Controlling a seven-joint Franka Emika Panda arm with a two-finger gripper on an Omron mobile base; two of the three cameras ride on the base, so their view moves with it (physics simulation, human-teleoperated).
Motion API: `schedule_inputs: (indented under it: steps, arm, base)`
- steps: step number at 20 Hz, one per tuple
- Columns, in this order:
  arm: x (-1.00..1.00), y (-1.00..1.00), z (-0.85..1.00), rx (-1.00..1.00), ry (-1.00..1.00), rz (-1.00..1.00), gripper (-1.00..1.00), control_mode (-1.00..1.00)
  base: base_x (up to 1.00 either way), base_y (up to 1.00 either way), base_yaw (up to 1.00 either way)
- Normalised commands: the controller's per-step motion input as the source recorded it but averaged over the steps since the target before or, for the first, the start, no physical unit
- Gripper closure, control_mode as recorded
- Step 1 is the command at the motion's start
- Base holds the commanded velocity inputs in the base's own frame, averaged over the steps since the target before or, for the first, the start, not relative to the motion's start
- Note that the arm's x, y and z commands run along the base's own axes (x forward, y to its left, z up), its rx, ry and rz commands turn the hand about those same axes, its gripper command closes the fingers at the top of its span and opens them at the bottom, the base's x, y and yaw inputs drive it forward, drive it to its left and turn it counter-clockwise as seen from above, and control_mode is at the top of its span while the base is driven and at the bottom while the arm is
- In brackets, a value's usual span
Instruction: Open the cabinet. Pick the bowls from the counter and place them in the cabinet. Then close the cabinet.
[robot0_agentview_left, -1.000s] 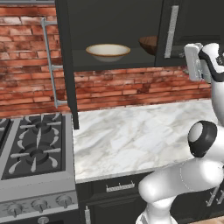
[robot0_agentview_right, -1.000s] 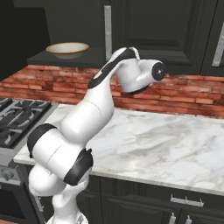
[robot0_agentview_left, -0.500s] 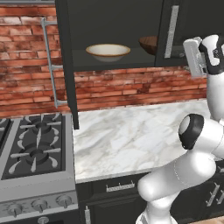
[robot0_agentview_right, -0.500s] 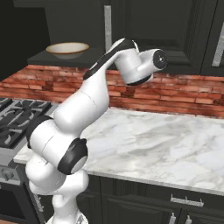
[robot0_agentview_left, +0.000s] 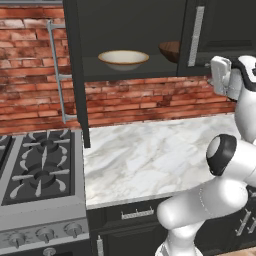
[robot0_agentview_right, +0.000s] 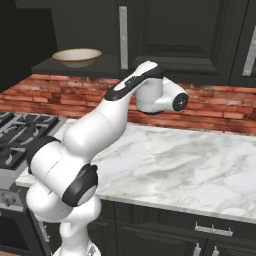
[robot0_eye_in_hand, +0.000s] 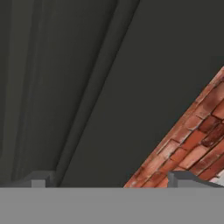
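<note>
Both bowls are seen on the open cabinet (robot0_agentview_left: 135, 30) shelf at upper centre of the left base view: cream bowl (robot0_agentview_left: 123, 58), brown bowl (robot0_agentview_left: 170, 49) partly behind the right door. The gripper (robot0_eye_in_hand: 109, 181) is spread wide, holding nothing, facing the door panel. Closing is judged due: steady pushes on the outer door edges are advised.

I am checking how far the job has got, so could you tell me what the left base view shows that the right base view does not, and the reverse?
Left base view: the brown bowl on the shelf, partly behind a door, and the far-left door swung open with its bar handle.

Right base view: the closed raised-panel doors right of the open compartment, seen front-on.

Both: the cream bowl inside the cabinet, the marble counter, the brick wall and the stovetop.
</note>
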Motion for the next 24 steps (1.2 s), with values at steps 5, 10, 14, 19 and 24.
schedule_inputs:
  steps: [5, 10, 14, 19, 24]
  arm:
    - [-0.22, 0.0, 0.08, 0.0, 0.14, 0.0, -1.0, -1.0]
    - [-0.54, 0.04, 0.1, 0.0, 0.14, -0.01, -1.0, -1.0]
    - [-0.6, 0.04, 0.08, 0.0, 0.16, -0.02, -1.0, -1.0]
    - [-0.42, 0.04, 0.01, 0.0, 0.14, -0.03, -1.0, -1.0]
    - [-0.25, 0.02, 0.19, -0.21, 0.05, 0.0, -1.0, -1.0]
  base:
    - [0.0, 0.0, 0.0]
    - [0.0, 0.0, 0.0]
    - [0.0, 0.0, 0.0]
    - [0.0, 0.0, 0.0]
    - [0.0, 0.0, 0.0]
